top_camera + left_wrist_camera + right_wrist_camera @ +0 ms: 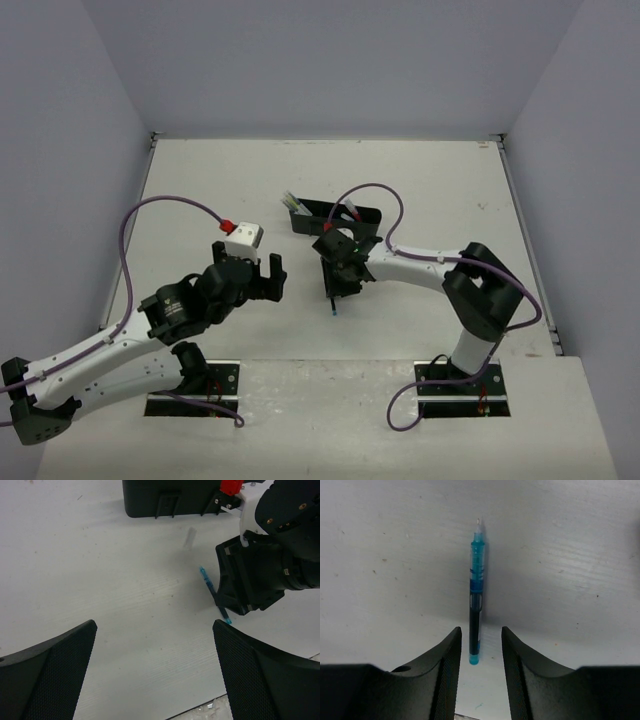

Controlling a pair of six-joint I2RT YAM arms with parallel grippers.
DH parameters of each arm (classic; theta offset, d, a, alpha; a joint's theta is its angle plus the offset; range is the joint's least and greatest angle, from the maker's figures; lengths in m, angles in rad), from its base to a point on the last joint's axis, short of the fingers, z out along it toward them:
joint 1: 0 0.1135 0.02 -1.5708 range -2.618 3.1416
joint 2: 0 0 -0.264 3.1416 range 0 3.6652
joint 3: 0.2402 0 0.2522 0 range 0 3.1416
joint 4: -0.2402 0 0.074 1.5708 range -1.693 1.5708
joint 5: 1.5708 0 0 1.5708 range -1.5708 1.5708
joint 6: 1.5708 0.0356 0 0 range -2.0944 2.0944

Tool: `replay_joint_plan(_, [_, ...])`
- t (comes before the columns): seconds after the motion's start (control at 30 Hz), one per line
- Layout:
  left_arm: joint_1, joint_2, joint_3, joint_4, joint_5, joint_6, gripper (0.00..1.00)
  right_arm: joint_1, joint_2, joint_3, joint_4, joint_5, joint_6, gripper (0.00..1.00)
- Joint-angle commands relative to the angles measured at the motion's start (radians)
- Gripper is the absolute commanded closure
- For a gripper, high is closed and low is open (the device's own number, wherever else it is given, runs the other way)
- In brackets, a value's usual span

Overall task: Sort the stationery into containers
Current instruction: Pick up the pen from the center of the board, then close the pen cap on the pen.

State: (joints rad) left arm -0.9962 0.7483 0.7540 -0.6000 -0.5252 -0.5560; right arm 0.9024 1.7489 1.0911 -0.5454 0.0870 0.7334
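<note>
A blue pen [476, 595] lies flat on the white table, its capped end between the fingertips of my right gripper [481, 630]. The jaws are open, one on each side of the pen, with a gap on both sides. From above, the pen [332, 306] pokes out below the right gripper [340, 280]. Just behind it stands the black organizer tray [335, 218], holding a yellow-green pen [292, 203] and another pen [353, 211]. My left gripper [154, 626] hovers wide open over bare table, left of the pen [212, 592]. No eraser shows.
The tray's front wall [165, 500] sits at the top of the left wrist view, with the right gripper body [255, 580] beside it. A small pale translucent piece [190, 537] lies in front of the tray. Grey walls enclose the table's back and sides.
</note>
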Motion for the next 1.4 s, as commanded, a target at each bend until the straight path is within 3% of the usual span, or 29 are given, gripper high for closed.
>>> replay_joint_plan(0.0, [0.0, -0.019, -0.008, 0.039, 0.017, 0.019, 0.0, 0.004, 0.048, 0.075, -0.036, -0.004, 0.015, 0.64])
replay_joint_plan(0.23, [0.001, -0.041, -0.01, 0.036, 0.021, 0.022, 0.0, 0.007, 0.118, 0.077, -0.053, 0.035, 0.028, 0.73])
replay_joint_plan(0.47, [0.001, -0.024, -0.007, 0.031, 0.007, 0.008, 0.0, 0.017, 0.066, 0.018, -0.035, 0.042, 0.023, 1.0])
replay_joint_plan(0.67, [0.002, 0.128, 0.016, 0.09, 0.051, 0.006, 0.0, 0.016, -0.336, -0.131, -0.042, 0.06, -0.013, 1.0])
replay_joint_plan(0.87, [0.082, 0.462, 0.104, 0.19, 0.137, 0.076, 0.03, -0.023, -0.629, -0.201, -0.134, 0.221, -0.042, 1.0])
replay_joint_plan(0.93, [0.099, 0.622, 0.189, 0.265, 0.181, 0.159, 0.04, -0.114, -0.703, -0.241, -0.142, 0.206, -0.066, 1.0])
replay_joint_plan(0.97, [0.107, 0.625, 0.189, 0.266, 0.182, 0.16, 0.05, -0.115, -0.726, -0.254, -0.142, 0.19, -0.073, 1.0])
replay_joint_plan(1.07, [0.181, 0.774, 0.305, 0.3, 0.354, 0.278, 0.25, -0.18, -0.814, -0.3, -0.14, 0.16, -0.103, 1.0])
replay_joint_plan(1.27, [0.209, 0.92, 0.396, 0.315, 0.439, 0.386, 0.35, -0.184, -0.885, -0.34, -0.14, 0.155, -0.132, 1.0])
replay_joint_plan(1.37, [0.211, 0.97, 0.432, 0.323, 0.462, 0.413, 0.47, -0.186, -0.895, -0.337, -0.14, 0.163, -0.132, 1.0])
